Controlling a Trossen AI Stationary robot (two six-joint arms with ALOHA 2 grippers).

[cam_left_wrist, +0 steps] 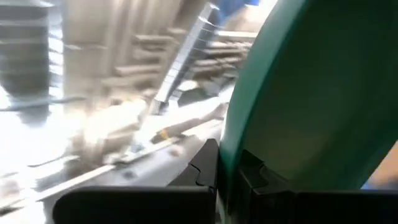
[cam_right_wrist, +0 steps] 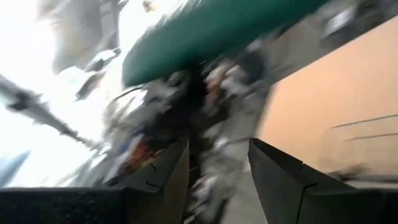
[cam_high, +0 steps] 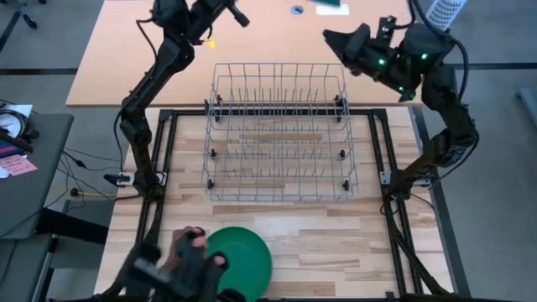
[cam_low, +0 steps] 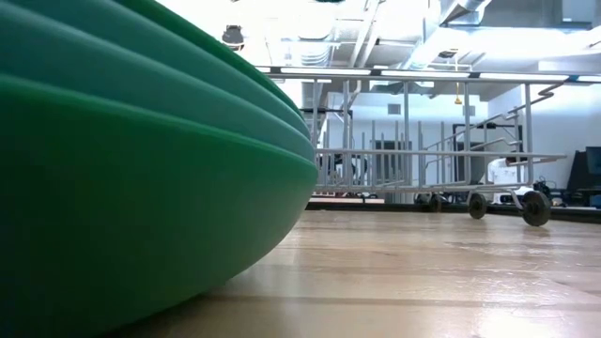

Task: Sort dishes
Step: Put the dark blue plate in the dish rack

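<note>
Pale wooden planks make up the table top (cam_high: 336, 252) under me, framed by dark rails, with an orange-tan board (cam_high: 109, 59) beyond its far edge. An empty grey wire dish rack (cam_high: 281, 134) stands across the far half of the planks, its far side reaching past the plank edge toward the board; the near half in front of it is bare wood, apart from one spot.

At the near edge, just left of the middle, sits the stack of round green plastic plates (cam_high: 243, 256), lying flat. From table height the stack's curved rims (cam_low: 141, 188) fill the near view, layered one over another, and the rack (cam_low: 423, 160) shows behind them on small dark wheels.

My left gripper (cam_left_wrist: 227, 177) is clamped tight on the rim of a round teal-green plate (cam_left_wrist: 311, 93), which stands on edge between my dark fingers. My right gripper (cam_right_wrist: 217, 168) hangs high by the rack's far right corner with its fingers apart and nothing between them; a green plate edge (cam_right_wrist: 211, 31) shows blurred ahead of it.
</note>
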